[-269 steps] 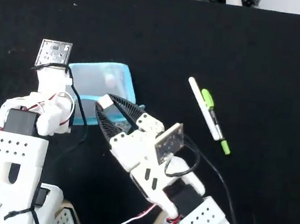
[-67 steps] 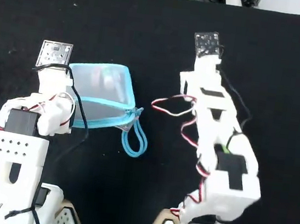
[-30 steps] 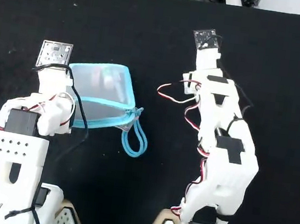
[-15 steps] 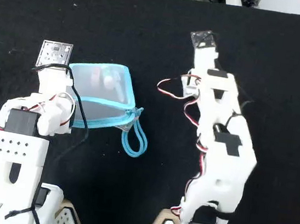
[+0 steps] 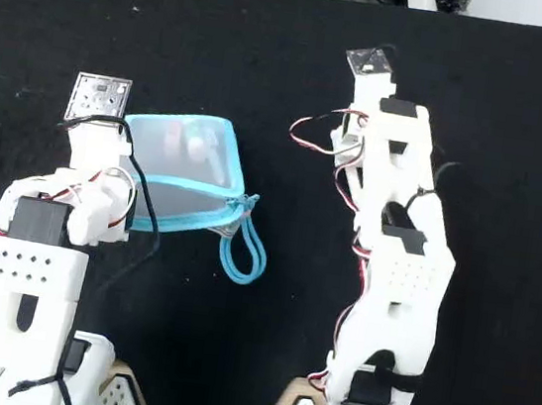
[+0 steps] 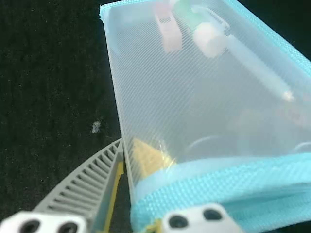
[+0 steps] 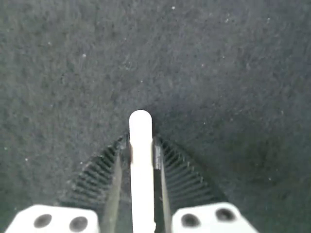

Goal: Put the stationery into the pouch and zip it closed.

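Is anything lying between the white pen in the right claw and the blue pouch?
Nothing visible: bare table separates the pen, in the right claw, from the pouch. The pouch's strap loop lies off that line.

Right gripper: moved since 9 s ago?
Yes. The right gripper left the zipper end of the pouch and now sits to its right in the high view, shut on a white pen.

The high camera looks down over the whole table (image 5: pixel 522 116); the left wrist camera sits close against the pouch (image 6: pixel 204 97), which both share; the right wrist camera faces nearby table past a pen (image 7: pixel 141 155).
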{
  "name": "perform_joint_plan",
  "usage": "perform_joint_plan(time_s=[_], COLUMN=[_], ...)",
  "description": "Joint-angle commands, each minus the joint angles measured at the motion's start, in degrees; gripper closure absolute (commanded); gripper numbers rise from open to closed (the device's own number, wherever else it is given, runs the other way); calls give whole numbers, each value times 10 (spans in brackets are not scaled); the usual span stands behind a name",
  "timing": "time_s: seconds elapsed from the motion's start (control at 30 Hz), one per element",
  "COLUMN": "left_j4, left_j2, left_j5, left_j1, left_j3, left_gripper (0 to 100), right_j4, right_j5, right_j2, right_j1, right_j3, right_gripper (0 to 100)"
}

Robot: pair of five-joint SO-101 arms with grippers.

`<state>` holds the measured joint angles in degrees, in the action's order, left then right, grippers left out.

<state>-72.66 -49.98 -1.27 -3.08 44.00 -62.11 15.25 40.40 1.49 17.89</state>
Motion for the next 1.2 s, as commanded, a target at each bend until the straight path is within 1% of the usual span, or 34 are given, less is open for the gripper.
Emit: perform_joint_plan(time_s=[0.0,0.17,0.27,0.37,0.5,0.6,0.7,0.8,1.0,1.17], left_j4=[-13,-13,-13,-12,-12,-12,-13,-13,-15,-15], left_j2=[3,3,3,3,3,3,3,3,3,3], left_j5=[8,8,8,8,8,8,8,8,8,8], left_j1=[3,3,3,3,3,3,3,3,3,3], left_j3=[-7,-7,-7,-7,-7,-8,-9,-10,-10,-9], left_gripper=[970,970,970,970,970,970,970,970,970,970], right_j4=[-33,-131,-177,-200,-203,-249,-273,-247,-112,-89], right_j5=[-18,-156,-200,-203,-204,-204,-202,-193,-190,-191], right_j2=[-8,-38,-62,-68,-67,-76,-102,-142,-277,-372], right_j1=[-17,-28,-38,-51,-54,-53,-65,-63,-71,-74], right_j3=[27,36,30,22,22,29,0,-82,-292,-378], right_gripper=[988,988,988,988,988,988,988,988,988,987])
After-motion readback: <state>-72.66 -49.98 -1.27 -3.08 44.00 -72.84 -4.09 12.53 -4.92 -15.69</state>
